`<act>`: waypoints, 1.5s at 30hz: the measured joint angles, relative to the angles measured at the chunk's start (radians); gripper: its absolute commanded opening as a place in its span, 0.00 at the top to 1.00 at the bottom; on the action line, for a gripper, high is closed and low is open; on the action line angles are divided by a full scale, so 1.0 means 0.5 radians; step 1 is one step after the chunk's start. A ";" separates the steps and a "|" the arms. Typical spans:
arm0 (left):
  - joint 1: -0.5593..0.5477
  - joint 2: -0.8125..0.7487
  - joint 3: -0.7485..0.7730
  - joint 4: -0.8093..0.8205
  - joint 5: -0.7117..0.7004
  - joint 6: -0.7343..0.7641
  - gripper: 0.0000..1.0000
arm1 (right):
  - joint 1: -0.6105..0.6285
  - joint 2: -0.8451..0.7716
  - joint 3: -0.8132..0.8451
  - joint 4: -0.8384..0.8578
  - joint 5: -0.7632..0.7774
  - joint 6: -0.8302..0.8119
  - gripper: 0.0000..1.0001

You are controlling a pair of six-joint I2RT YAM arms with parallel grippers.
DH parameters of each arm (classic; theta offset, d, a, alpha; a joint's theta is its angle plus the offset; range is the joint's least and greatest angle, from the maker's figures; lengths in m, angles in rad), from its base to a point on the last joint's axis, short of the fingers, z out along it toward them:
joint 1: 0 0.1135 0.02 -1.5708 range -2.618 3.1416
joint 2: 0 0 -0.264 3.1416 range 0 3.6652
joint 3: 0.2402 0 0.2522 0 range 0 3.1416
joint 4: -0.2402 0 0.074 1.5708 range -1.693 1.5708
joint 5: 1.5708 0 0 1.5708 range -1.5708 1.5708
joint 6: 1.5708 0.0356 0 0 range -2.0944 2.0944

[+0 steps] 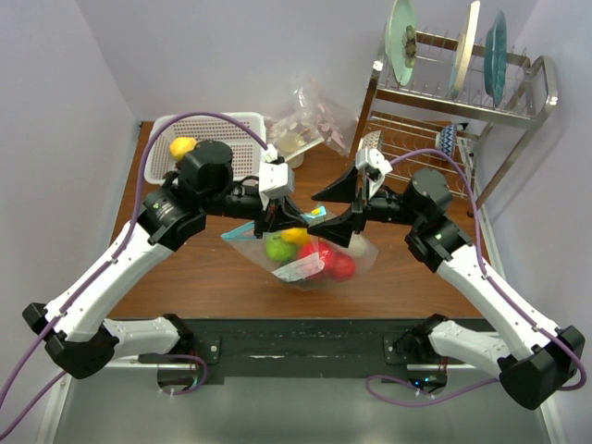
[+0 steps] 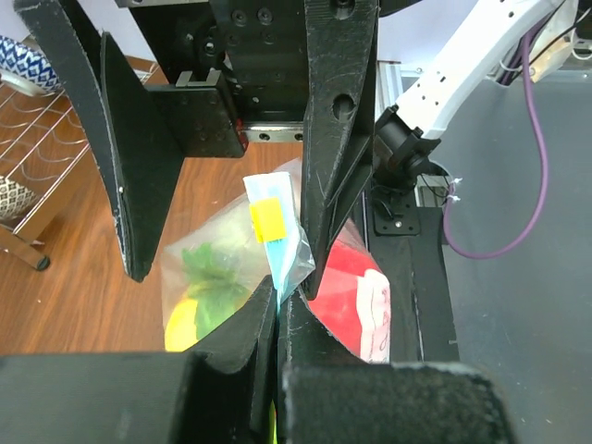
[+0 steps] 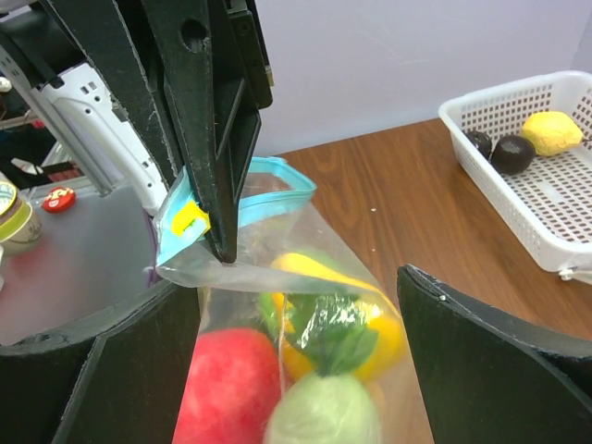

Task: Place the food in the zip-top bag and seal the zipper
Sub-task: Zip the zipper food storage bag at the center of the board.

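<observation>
The sealing step looks to be in hand. Just left of centre in the overhead view, the left gripper is pinched tight on the zipper beside its yellow slider tab, holding up the mouth of the zip-top bag at mid-frame. The right gripper faces it with jaws spread wide, straddling the bag's top and gripping nothing. The food inside shows red, green and yellow (a yellow piece and two dark pieces lie in the white basket at upper left, so filling may not be finished). Next, I judge, the right jaws should close on the blue strip just beside the left's pinch and run along it. Room between the grippers is tight. Bare table shows at lower left and lower right, and the dish rack stands well apart at upper right.
</observation>
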 measured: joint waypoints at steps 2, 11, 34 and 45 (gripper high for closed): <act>0.000 0.001 0.006 -0.008 0.015 0.000 1.00 | 0.010 0.003 0.000 0.005 -0.004 -0.005 0.19; 0.002 0.024 0.036 -0.034 -0.036 0.003 1.00 | 0.079 0.033 0.000 0.021 -0.090 -0.016 1.00; 0.014 0.131 0.242 -0.006 -0.159 -0.027 0.43 | 0.080 -0.052 -0.222 0.153 -0.071 0.058 1.00; 0.167 0.501 0.478 -0.082 0.375 -0.198 0.63 | 0.080 -0.054 -0.222 0.154 -0.072 0.042 1.00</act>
